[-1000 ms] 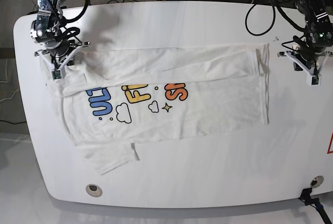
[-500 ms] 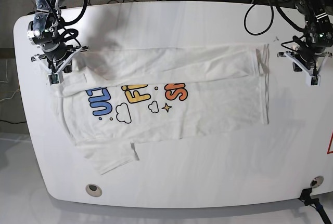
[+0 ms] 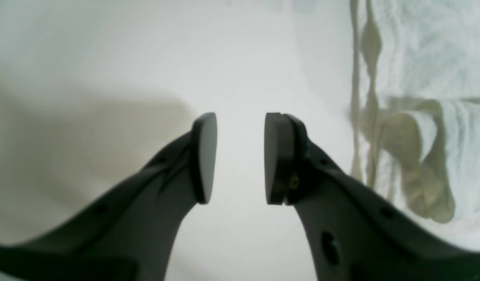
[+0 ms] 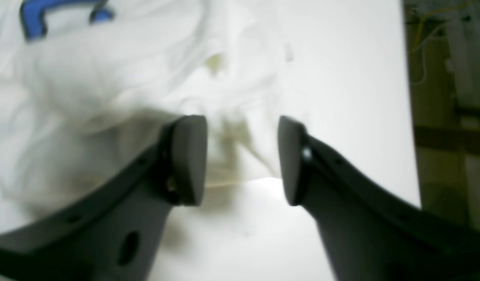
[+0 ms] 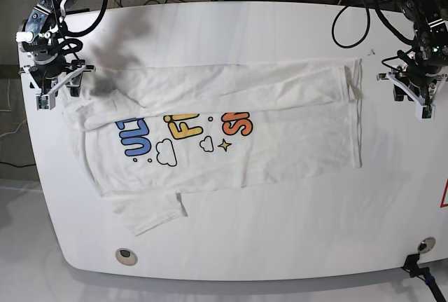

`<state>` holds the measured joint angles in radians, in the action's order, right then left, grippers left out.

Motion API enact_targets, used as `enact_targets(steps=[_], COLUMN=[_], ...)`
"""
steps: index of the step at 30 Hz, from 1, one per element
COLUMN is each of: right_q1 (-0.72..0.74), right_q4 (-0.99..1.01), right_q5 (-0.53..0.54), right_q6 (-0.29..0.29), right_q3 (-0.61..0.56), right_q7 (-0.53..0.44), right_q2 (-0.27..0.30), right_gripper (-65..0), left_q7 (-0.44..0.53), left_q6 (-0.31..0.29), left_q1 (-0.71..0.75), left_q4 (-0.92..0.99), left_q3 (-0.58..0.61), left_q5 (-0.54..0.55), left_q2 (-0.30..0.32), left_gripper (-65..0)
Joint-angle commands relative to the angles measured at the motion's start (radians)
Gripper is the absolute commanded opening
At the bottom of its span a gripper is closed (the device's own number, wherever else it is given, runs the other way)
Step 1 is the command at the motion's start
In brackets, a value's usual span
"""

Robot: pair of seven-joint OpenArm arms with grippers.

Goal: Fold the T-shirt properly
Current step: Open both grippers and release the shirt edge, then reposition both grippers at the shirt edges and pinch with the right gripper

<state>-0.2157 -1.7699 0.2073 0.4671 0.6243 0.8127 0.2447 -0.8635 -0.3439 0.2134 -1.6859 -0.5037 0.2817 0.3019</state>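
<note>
The white T-shirt [image 5: 231, 134] lies flat on the table [image 5: 245, 29], its top part folded down over the upper edge of the blue, yellow and orange print. One sleeve sticks out at the lower left. My right gripper [image 5: 43, 100] is open at the shirt's upper left corner, near the table's left edge. In the right wrist view the gripper [image 4: 242, 160] is empty, with the wrinkled shirt [image 4: 107, 78] just beyond its fingertips. My left gripper [image 5: 422, 109] is open over bare table, right of the shirt's hem. In the left wrist view the gripper [image 3: 240, 156] is empty and the shirt [image 3: 427, 70] is to its right.
Black cables [image 5: 350, 15] lie on the table's far right corner. A round hole [image 5: 125, 254] sits near the front left edge. A black clamp [image 5: 420, 263] is at the front right. The table's left edge [image 4: 408, 117] is close to my right gripper.
My right gripper has moved left and away from the shirt's upper left corner toward the table edge. My left gripper has shifted slightly. The shirt lies nearly as before.
</note>
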Motion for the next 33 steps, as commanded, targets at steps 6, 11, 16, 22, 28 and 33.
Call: enact_targets(steps=[6, 11, 16, 22, 28, 33], right_q1=[0.072, 0.089, 0.100, 0.103, 0.118, 0.123], right_q4=[0.095, 0.198, 0.222, 0.222, 0.245, 0.252], right_q5=[0.007, 0.007, 0.007, 0.008, 0.010, 0.010], right_q6=[0.150, 0.215, 0.231, 0.231, 0.231, 0.231], right_q3=[0.168, 0.234, 0.242, 0.242, 0.242, 0.239], right_q7=[-0.020, -0.020, -0.020, -0.020, -0.020, -0.020], right_q2=[0.008, 0.040, 0.048, 0.046, 0.040, 0.038], right_gripper=[-29.3, -29.3, -29.3, -29.3, -29.3, -29.3], left_q7=[0.022, 0.022, 0.023, 0.023, 0.023, 0.023], left_q6=[-0.051, -0.079, -0.079, -0.079, -0.079, -0.079], left_q1=[-0.012, -0.036, -0.038, -0.038, -0.038, -0.038], left_q4=[-0.064, -0.066, -0.067, -0.069, -0.095, -0.095], left_q3=[-0.002, -0.002, 0.027, 0.043, 0.043, 0.043], left_q5=[0.009, 0.006, 0.006, 0.008, 0.008, 0.009], left_q2=[0.009, -0.031, -0.045, -0.046, -0.046, -0.046], left_gripper=[-45.3, -45.3, -45.3, -45.3, -45.3, -45.3])
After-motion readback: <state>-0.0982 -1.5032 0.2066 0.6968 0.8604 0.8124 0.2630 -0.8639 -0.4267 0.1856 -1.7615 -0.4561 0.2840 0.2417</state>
